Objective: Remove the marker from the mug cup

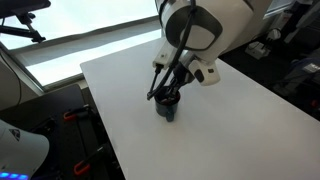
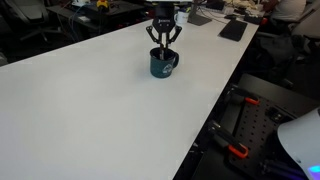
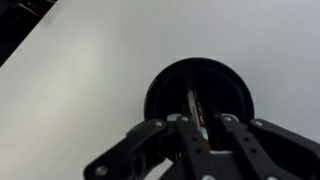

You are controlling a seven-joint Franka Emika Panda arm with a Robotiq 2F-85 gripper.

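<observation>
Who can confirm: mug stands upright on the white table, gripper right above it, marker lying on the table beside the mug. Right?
Not quite. The marker isn't lying on the table; the wrist view shows it inside the mug cup. The rest holds: the mug stands upright on the white table, with the gripper right above it.

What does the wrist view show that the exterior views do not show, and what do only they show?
Only the wrist view: the inside of the small dark cylindrical mug, where a thin white marker with a reddish-orange part runs between the fingers. Only the exterior views: the mug's handle and outer wall, and the white robot arm. Both: the flat white table, the mug and the black gripper right above it.
</observation>
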